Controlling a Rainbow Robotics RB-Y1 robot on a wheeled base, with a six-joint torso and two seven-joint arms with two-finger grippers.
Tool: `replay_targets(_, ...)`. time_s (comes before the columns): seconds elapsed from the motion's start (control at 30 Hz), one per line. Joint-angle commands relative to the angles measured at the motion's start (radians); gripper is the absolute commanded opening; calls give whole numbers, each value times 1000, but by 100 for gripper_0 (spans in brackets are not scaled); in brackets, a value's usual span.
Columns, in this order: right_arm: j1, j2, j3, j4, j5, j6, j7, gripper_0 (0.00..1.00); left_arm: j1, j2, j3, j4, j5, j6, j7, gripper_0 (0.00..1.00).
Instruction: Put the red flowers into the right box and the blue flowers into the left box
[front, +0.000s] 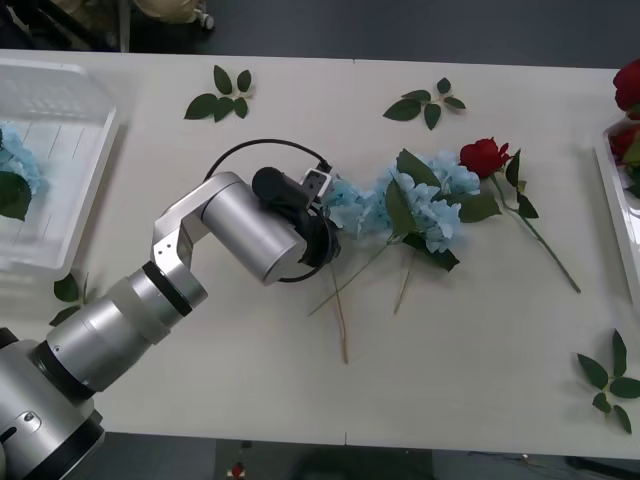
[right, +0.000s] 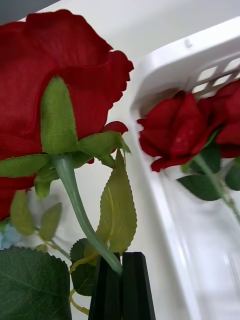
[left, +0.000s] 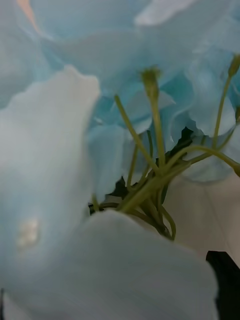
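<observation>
Your left gripper (front: 322, 205) reaches across the table (front: 300, 380) into the near end of the blue flowers (front: 410, 205). In the left wrist view, pale petals (left: 50, 165) press close over the camera and one black finger (left: 227, 282) shows at a corner; you cannot tell whether the jaws are spread or clenched. The blue cluster lies mid-table, blooms strung left to right, its thin stems trailing back toward you and slightly left. One more blue bloom (front: 15, 165) sits inside the left box (front: 70, 110) at the table's left edge.

Your right gripper (right: 121, 270) is clamped on the green stem of a red rose (right: 55, 75), black fingers pinched together just below a leaf. The stem rises from the fingers to the bloom, which hangs beside the rim of the right box (right: 170, 65); another red rose (right: 175, 130) lies inside that box.

On the table, a lone rose (front: 485, 155) lies right of the blue cluster, bloom away from you, stem slanting toward you and to the right. The right box's edge (front: 612, 200) shows at the table's right side. Loose leaf sprigs (front: 220, 95) lie scattered around.
</observation>
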Motion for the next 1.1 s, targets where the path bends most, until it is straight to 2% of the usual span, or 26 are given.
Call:
replay_targets(0.03,4,-63,-9,-30,37,-18,107,0,-27,-7,-16,9,-6,-23,16,100)
replay_targets(0.33,96,-121,-1,-30,55,-106,178,0,-26,-7,-40,46,-23,-59,16,100)
replay_targets(0.4,122,-132,12,-30,60,-138,187,0,-27,-7,-45,46,-23,-59,16,95)
replay_targets(0.43,134,-136,25,-30,61,-161,192,0,-27,-7,-45,46,-23,-59,16,90)
replay_targets(0.5,156,-146,40,-30,69,-198,195,0,-27,-7,-45,46,-23,-59,14,72)
replay_targets(0.53,165,-146,49,-30,72,-227,196,0,-27,-7,-45,46,-27,-59,14,54)
replay_targets(0.57,172,-146,51,-30,76,-244,198,0,-27,-7,-45,46,-34,-59,16,42)
replay_targets(0.6,182,-146,51,-30,79,-268,196,0,-27,-7,-45,46,-40,-59,16,25)
replay_targets(0.63,185,-146,51,-29,83,-285,192,0,-27,-7,-45,46,-44,-59,16,14)
replay_targets(0.67,185,-146,51,-26,86,-303,192,0,-26,-7,-45,46,-49,-59,14,9)
replay_targets(0.9,185,-141,49,13,78,-394,190,0,-26,-3,-40,23,-146,-49,22,0)
replay_targets(1.1,185,-136,51,48,84,-435,198,0,-26,19,15,-104,-167,79,24,0)
